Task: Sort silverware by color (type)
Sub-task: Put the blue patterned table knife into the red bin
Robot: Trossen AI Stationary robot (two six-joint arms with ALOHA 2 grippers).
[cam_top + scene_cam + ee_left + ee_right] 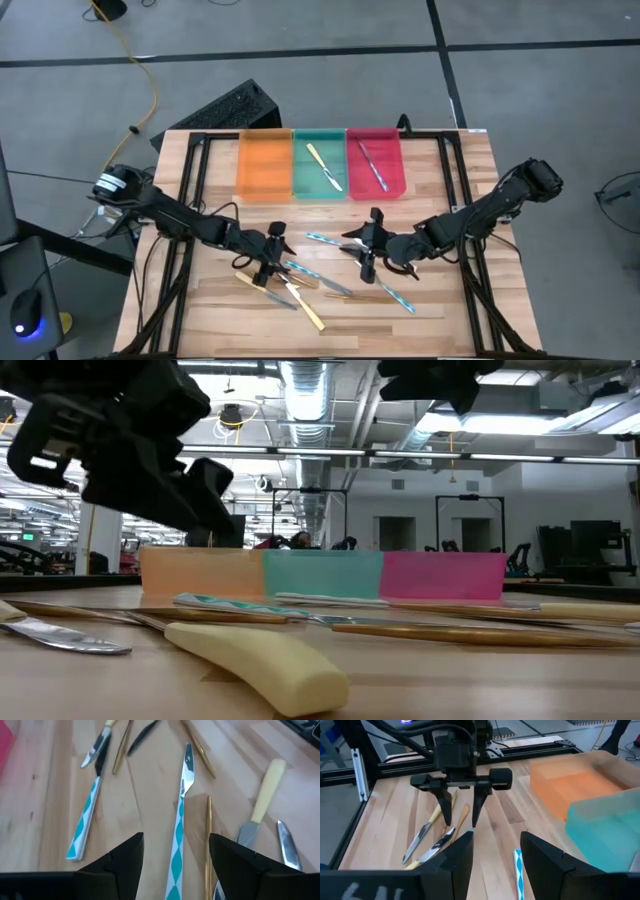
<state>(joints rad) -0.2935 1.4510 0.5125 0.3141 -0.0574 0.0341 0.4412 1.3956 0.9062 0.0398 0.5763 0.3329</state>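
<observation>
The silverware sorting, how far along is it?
Barely begun. Done: one yellow-handled piece lies in the green tray and one blue-handled piece in the red tray; the orange tray looks empty. In hand: nothing; the left claw hangs open above a blue-handled knife, the right claw open nearby. Left: roughly ten pieces on the table.

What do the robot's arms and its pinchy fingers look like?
Both arms are black and jointed, with black cables trailing along them. The left gripper has a wide crossbar with two thin pointed fingers. The right gripper looks the same, black and two-fingered. The left arm's base has a white patch.
</observation>
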